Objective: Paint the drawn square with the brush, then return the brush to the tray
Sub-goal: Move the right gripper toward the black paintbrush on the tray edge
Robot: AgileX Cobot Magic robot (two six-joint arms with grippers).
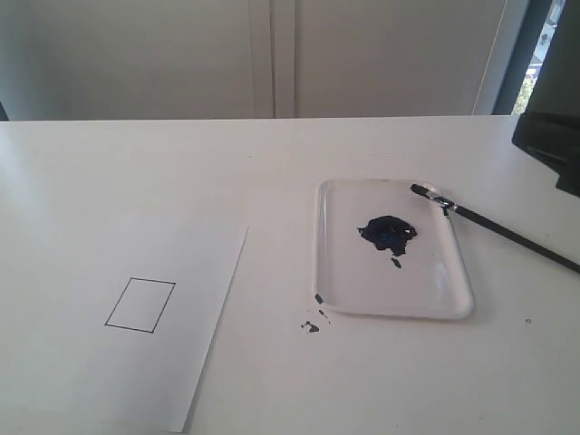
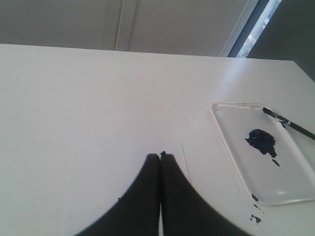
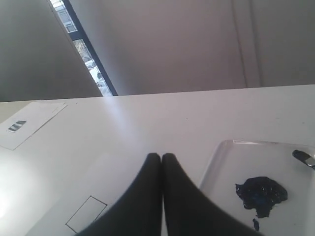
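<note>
Desk [image 1: 272,154]: white and plain, with wall panels behind its far edge.
Brush [image 1: 507,231]: bristle end rests on the tray's far right corner, and the black handle slants out toward the desk's right edge. Likely light, stiff, smooth and prone to roll; best taken mid-handle, clear of the wet tip.
Tray [image 1: 381,313]: right of the desk's middle, with a dark blue paint blob [image 1: 388,231] inside. Glossy, so it probably slides if nudged.
Drawn square [image 1: 140,305]: unpainted, on the paper sheet [image 1: 91,362] toward the desk's near left corner.
Pincers: left pincer [image 2: 160,156] and right pincer [image 3: 161,157] are both closed tight and empty.
Room: open desk lies between tray and paper; paint spatters [image 1: 311,326] sit by the tray's near left corner.
</note>
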